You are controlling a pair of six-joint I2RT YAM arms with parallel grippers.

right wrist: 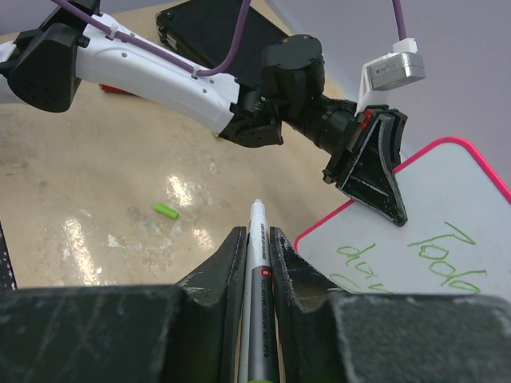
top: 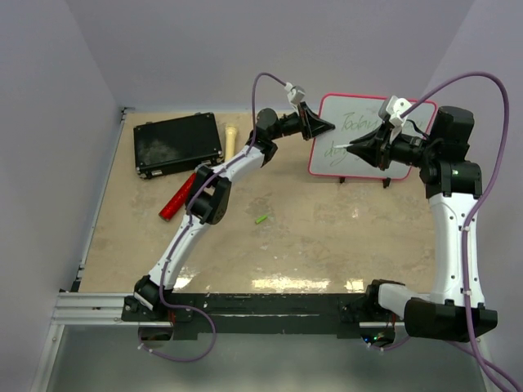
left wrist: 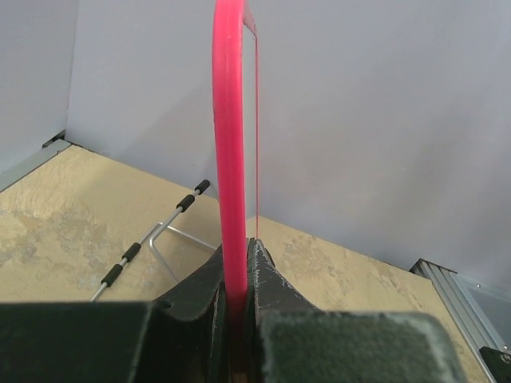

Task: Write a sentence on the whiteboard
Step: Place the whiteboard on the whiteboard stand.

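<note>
Whiteboard first: it's a flat white rectangular board with a thin red-pink rim and rounded corners. It's propped up at the far right of the beige marbled tabletop, close to the back wall. The sentence on it is thin green cursive in two lines. The top one starts with something like "Toda" and the lower one is partly behind the right arm, so I can't read the rest.

The left gripper has its fingers clamped narrow on the board's left edge. In the left wrist view, the pink rim runs straight up out of the pinch, with both black fingers pressed against it. Behind it on the table you can see a thin metal wire stand with black sleeves.

The right gripper is closed tight on a slim grey-barrelled marker with a white tip. The marker pokes out from between the jaws and points toward the lower left part of the board, near the second line of writing. I can't tell from these angles whether the tip is actually on the surface. From the right wrist it looks just off the corner, but from above it sits over the board.

Other stuff on the table, all well to the left of the board:
- black rectangular case at the far left
- cream-coloured cylinder just beside the case's right end
- red cylinder lying at an angle below the case
- small green cap-like piece on its own mid-table, also in the right wrist view
</note>
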